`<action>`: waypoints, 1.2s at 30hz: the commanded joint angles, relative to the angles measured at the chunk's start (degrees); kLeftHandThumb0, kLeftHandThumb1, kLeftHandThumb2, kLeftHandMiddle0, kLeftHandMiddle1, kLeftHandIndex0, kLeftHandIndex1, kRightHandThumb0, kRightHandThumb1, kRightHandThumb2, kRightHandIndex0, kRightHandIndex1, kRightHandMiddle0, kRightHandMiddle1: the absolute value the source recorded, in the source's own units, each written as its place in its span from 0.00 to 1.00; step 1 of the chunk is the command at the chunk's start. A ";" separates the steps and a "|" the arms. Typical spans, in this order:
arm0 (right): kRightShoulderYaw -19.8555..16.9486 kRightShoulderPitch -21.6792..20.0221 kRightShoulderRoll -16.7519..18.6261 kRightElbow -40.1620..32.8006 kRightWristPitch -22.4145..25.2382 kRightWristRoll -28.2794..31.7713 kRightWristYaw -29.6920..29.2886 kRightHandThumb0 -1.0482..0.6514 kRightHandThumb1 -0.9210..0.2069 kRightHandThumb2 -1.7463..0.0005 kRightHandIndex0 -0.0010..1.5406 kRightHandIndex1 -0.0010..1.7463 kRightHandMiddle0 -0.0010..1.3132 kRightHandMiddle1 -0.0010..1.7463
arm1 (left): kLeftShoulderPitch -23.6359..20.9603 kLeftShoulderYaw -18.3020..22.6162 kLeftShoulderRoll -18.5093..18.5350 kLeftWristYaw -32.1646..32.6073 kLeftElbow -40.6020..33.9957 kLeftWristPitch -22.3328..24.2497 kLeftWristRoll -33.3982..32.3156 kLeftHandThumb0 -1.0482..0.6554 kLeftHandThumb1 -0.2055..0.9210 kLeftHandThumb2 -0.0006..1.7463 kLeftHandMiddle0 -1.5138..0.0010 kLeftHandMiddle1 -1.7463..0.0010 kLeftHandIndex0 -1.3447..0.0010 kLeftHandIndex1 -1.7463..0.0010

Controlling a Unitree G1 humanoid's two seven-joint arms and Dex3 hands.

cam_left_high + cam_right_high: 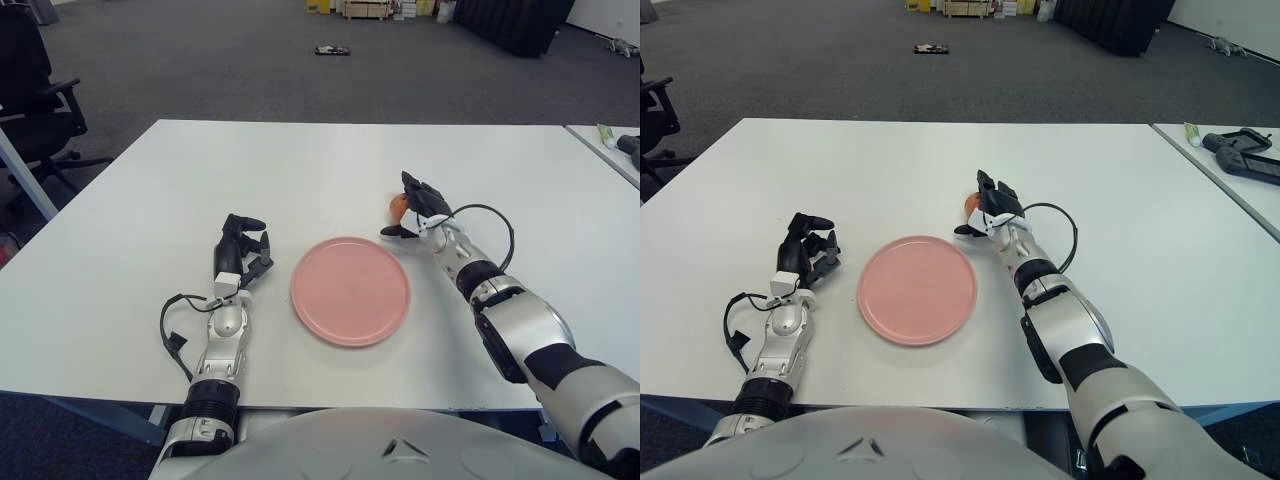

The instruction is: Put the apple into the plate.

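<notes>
Right hand point(418, 208) sits just past the pink plate's point(350, 291) far right rim, fingers open at the apple point(398, 206); hand covers most of it, only an orange-red sliver shows. Whether the apple is off the white surface point(300, 170) is hard to tell. Left hand point(243, 252) lies left of the plate, fingers loosely curled, holding nothing. Nothing between apple and plate. Dark tool point(1244, 153) at far right of plate, partly cut off.

plate point(350, 291) mid-table, apple point(398, 206) behind-right — right hand point(420, 208) beside it, left hand point(242, 252) left of plate
</notes>
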 commanded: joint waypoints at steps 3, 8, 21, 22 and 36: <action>2.01 0.33 0.05 0.94 7.52 -0.19 9.13 0.13 0.12 0.87 0.00 0.00 0.00 0.00 | 1.47 0.03 0.28 -0.49 1.46 -0.78 0.27 0.38 0.75 0.53 0.57 0.00 0.72 0.00; 3.99 -0.62 0.04 0.78 11.78 -1.07 13.12 0.17 0.12 0.81 0.00 0.00 0.00 0.00 | 1.46 0.12 0.32 -0.75 1.42 -0.62 0.09 0.39 0.75 0.52 0.58 0.00 0.73 0.00; 5.45 -0.90 -0.05 0.35 16.28 -0.80 12.32 0.26 0.16 0.58 0.09 0.15 0.00 0.25 | 1.31 0.33 0.33 -0.82 1.75 -1.18 -0.04 0.39 0.76 0.52 0.57 0.00 0.73 0.00; 5.43 -0.84 -0.05 0.28 16.34 -0.74 12.06 0.26 0.15 0.59 0.09 0.19 0.00 0.27 | 1.32 0.34 0.33 -0.82 1.76 -1.24 -0.03 0.39 0.76 0.52 0.57 0.00 0.73 0.00; 2.78 1.28 -0.95 -1.90 12.60 1.04 0.13 0.53 0.40 0.39 0.35 0.77 0.30 0.98 | 1.48 0.34 0.51 -0.42 1.71 -1.74 0.61 0.38 0.74 0.53 0.57 0.00 0.72 0.00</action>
